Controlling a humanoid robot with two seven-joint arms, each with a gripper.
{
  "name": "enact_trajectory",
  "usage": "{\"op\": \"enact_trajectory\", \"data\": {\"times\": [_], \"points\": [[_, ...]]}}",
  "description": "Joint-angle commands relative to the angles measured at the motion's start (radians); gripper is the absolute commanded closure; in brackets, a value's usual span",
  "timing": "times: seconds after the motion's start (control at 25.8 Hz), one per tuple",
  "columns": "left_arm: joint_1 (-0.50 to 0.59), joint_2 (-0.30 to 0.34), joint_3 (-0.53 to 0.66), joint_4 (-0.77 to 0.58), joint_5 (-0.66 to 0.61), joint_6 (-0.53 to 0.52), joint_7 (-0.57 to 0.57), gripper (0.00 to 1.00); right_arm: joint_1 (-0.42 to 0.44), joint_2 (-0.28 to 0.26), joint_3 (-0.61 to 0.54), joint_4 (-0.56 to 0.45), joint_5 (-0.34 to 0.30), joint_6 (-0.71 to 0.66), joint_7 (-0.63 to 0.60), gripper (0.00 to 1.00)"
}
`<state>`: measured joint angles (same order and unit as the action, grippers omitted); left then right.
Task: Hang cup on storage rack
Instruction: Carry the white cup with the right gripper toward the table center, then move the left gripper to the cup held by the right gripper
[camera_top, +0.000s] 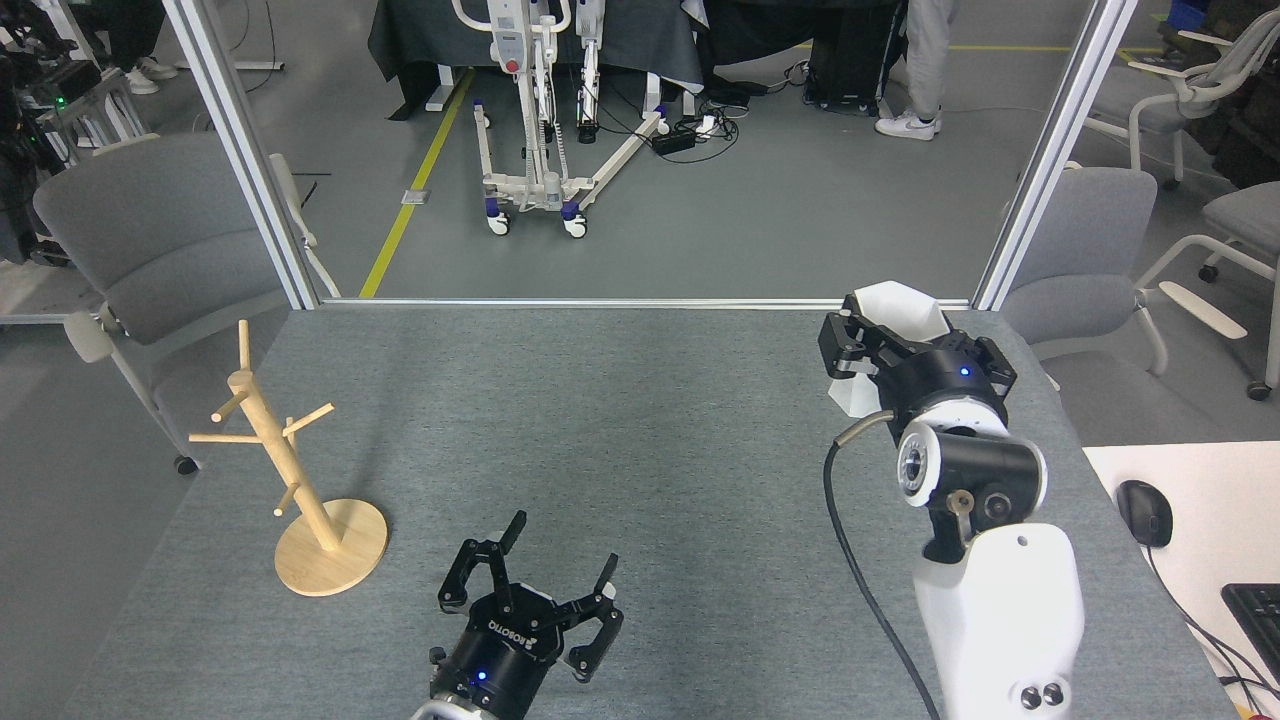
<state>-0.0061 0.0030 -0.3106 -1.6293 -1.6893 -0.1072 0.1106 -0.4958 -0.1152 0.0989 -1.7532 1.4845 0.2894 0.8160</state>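
Right gripper (880, 335) is clamped on the cup (895, 315), black fingers (845, 345) pressing its white faceted sides. Cup is held up off the table (620, 420), open rim tipped toward 12 o'clock, far-right part of the scene near the table's back edge. Only the upper rim and a bit of the lower left wall show; the rest is hidden behind the gripper body, so the side hole can't be made out. Blue LED lit on the gripper housing, black cable looping down from the wrist at about 7 o'clock.

Left gripper (555, 585) sits low at the near edge, roughly 6 o'clock in the view, fingers spread wide with nothing between them, pointing up toward 1 o'clock. Blue LED on there too.

Storage rack (290, 470) stands at about 9 o'clock from the left gripper, on the table's left side, well apart from both grippers. Round wooden base flat on the grey felt, pole leaning toward 11 o'clock, thin pegs sticking out left and right. All pegs bare.

Cup and rack are on opposite sides of the table, cup at roughly 2 o'clock from the rack.

Off the table: grey chairs at 10 and 2 o'clock, a wheeled metal stand on the floor at 12, and a mouse (1143, 512) on a white desk at 4 o'clock.
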Motion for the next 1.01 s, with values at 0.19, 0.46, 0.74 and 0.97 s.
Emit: {"op": "enact_trajectory", "data": {"times": [0.19,0.46,0.74,0.97], "points": [[-0.218,-0.044,-0.120,0.121,-0.036,0.008,-0.051,0.01,-0.017,0.069,0.173,0.003,0.123,0.183,0.061,0.99],[-0.311,-0.041,-0.122,0.206,-0.038,-0.014,-0.066,0.01,-0.010,0.081,0.300,0.009,0.131,0.292,0.066,0.99],[-0.321,-0.051,-0.120,0.193,-0.035,-0.169,-0.132,0.01,-0.003,0.091,0.315,0.041,0.131,0.297,0.066,0.99],[-0.345,-0.054,-0.120,0.192,-0.035,-0.235,-0.204,0.01,0.014,0.100,0.324,0.060,0.131,0.297,0.066,0.99]]}}
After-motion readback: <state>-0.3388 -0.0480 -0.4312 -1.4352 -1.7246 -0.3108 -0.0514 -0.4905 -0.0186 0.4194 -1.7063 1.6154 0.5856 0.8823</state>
